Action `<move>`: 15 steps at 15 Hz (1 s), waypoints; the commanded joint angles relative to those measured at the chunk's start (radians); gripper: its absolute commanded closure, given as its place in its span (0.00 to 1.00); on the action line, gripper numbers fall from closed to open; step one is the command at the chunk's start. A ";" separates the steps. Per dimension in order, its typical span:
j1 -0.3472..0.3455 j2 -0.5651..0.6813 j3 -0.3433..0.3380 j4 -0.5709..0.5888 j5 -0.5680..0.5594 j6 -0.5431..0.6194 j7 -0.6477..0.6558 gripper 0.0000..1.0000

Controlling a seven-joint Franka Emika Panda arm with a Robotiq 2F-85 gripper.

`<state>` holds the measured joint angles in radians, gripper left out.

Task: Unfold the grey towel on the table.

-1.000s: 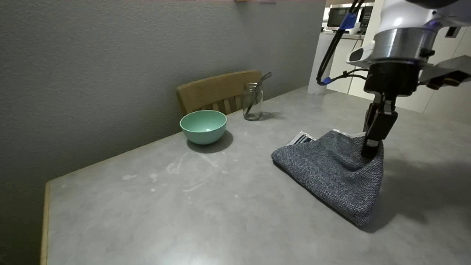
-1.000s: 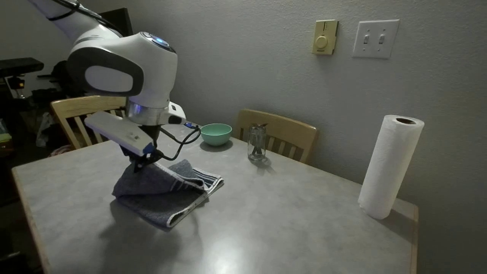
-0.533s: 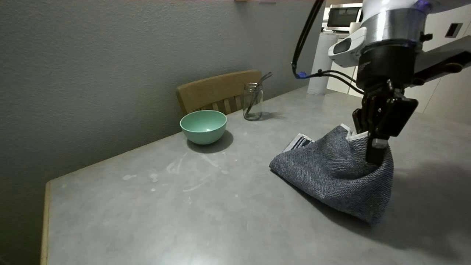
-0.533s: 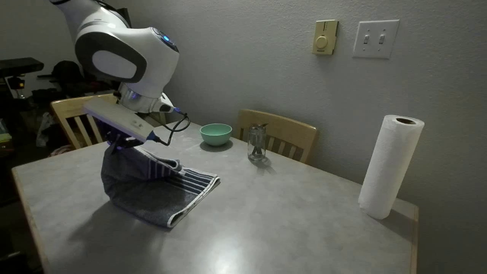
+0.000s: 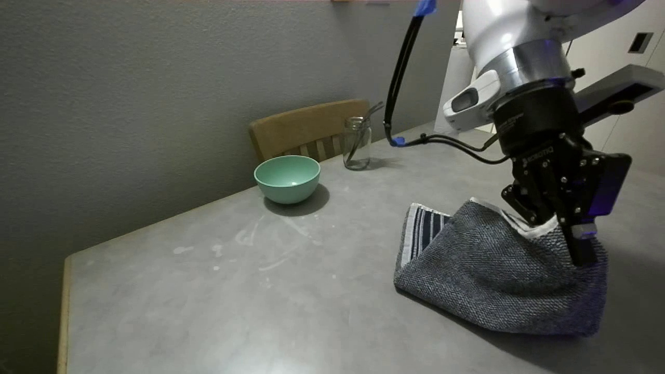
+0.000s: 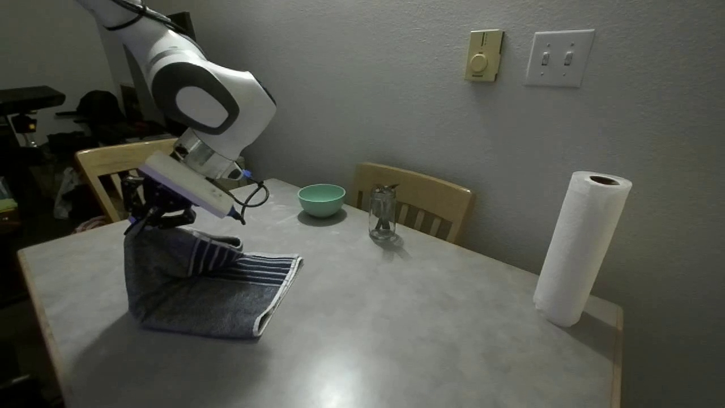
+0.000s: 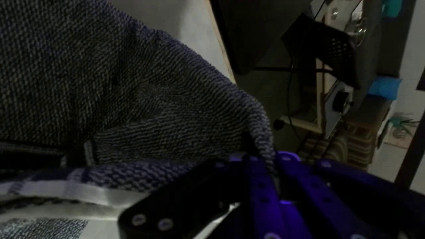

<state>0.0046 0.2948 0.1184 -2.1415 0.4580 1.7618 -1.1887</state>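
The jaws of the gripper (image 7: 268, 156) were closed on a raised fold of the grey towel (image 5: 499, 275); in the wrist view, dark cloth ran between the two fingers. In an exterior view, one finger lay against the near face of the fabric, the tip of its partner being hidden by the cloth. The towel was on the table (image 5: 208, 291), partly folded: its upper part reached up to the gripper and arched over a lower part, which lay on the tabletop and showed white-and-dark stripes with pale edging. The white robot arm (image 6: 209, 102) slanted down to the towel from above.

Beyond the towel, and well apart from it in both exterior views, a teal bowl (image 5: 287, 184) stood upright. A glass jar (image 5: 357, 148) holding slender items likewise stood beyond the towel, near the bowl. Farther from the towel than the jar was a wooden chair (image 5: 306, 120), near a grey wall (image 5: 156, 104). To the right of the towel in an exterior view, a white paper roll (image 6: 578, 249) stood on end, well apart. Beyond the towel's left side appeared another wooden chair (image 6: 107, 158). On the wall, above and to the right of the towel, were a light-switch plate (image 6: 559, 58) and a yellowish dial control (image 6: 484, 55).
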 commanded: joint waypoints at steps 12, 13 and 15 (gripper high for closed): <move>0.004 0.179 0.013 0.209 0.031 -0.168 0.160 0.99; 0.004 0.159 0.016 0.196 0.067 -0.156 0.209 0.99; 0.004 0.119 0.019 0.167 0.142 -0.116 0.291 0.99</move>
<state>0.0149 0.4933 0.1299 -1.9129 0.5171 1.5850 -1.0009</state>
